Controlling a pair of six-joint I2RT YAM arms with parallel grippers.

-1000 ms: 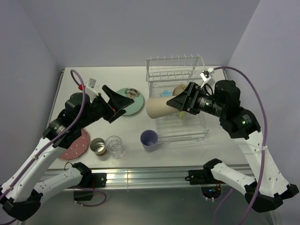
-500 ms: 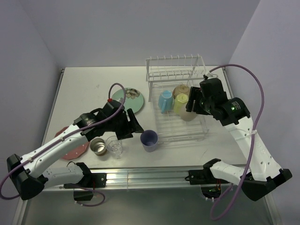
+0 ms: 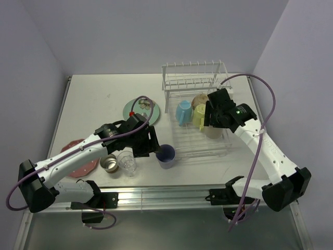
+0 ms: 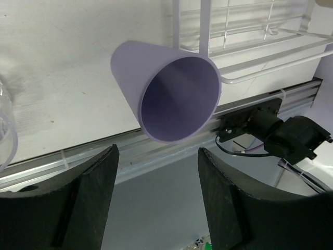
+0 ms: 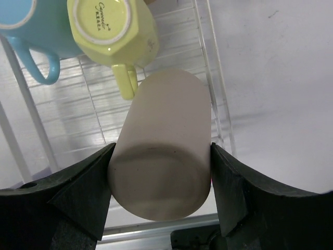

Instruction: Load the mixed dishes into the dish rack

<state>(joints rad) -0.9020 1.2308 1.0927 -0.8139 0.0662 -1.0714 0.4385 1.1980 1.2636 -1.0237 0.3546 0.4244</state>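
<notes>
Right gripper clamps the tan cup between its fingers; left gripper spread, lavender cup just ahead

Several cups are showing. A blue cup and a yellow cup are lying in the one rack, a tan cup is hanging at its right edge, and a lavender cup is standing by its front-left corner. Two plates are lying on the table: a green plate and a pink plate. One glass and one steel cup are standing near the front edge.
</notes>
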